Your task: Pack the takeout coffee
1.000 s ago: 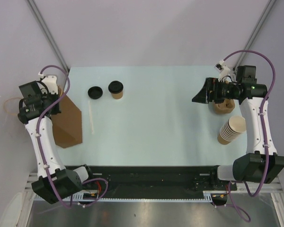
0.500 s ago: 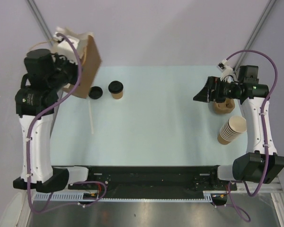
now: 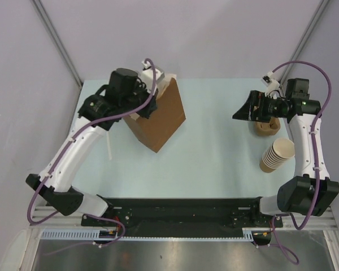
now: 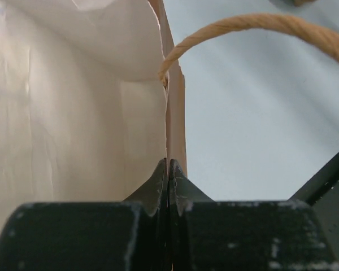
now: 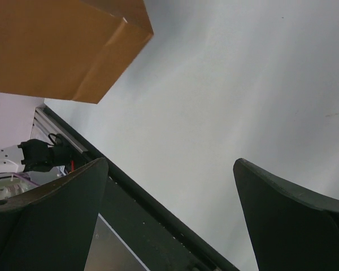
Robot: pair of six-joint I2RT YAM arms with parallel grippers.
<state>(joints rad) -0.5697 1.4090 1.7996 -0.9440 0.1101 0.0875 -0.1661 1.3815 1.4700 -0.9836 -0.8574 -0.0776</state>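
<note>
My left gripper (image 3: pixel 158 86) is shut on the top rim of the brown paper bag (image 3: pixel 158 121), which now hangs tilted in the air over the table's middle left. In the left wrist view the closed jaws (image 4: pixel 168 165) pinch the bag's wall (image 4: pixel 175 113); its pale inside (image 4: pixel 73 113) and a twine handle (image 4: pixel 260 25) show. The takeout coffee is hidden behind the left arm and the bag. My right gripper (image 3: pixel 241 110) is open and empty at the far right, above the table; in its own view (image 5: pixel 170 162) the bag (image 5: pixel 62 45) lies far off.
A stack of nested lidless paper cups (image 3: pixel 277 154) lies at the right. A brown pulp cup carrier (image 3: pixel 265 127) sits under the right wrist. A thin white stick (image 3: pixel 108 148) lies at the left. The black rail (image 3: pixel 175 209) runs along the near edge.
My left arm has swung the bag from the far left, up and over to the table's middle left, covering the lidded cup and the loose black lid. The right arm has barely moved.
</note>
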